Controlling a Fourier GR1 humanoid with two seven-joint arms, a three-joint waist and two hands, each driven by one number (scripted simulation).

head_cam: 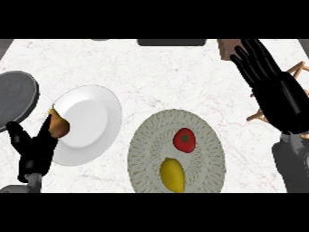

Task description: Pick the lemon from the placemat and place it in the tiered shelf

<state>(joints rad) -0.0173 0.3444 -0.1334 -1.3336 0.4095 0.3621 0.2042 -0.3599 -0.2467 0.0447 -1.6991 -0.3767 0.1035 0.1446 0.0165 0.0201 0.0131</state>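
Note:
A yellow lemon (pixel 173 175) lies on the near part of a round patterned placemat (pixel 148 136), beside a red tomato (pixel 185 140) farther back. My right hand (pixel 282 100) is raised at the right, well above and right of the lemon, fingers straight and open, holding nothing. It covers much of the wooden tiered shelf (pixel 308 71), of which only slats show at the right edge. My left hand (pixel 33 146) holds the brown pear at the lower left, fingers up.
A white plate (pixel 89 122) sits left of the placemat, with a brown pear (pixel 60 124) at its left rim. A grey pan (pixel 7 99) lies at the far left. Dark objects (pixel 171 42) sit at the counter's back edge.

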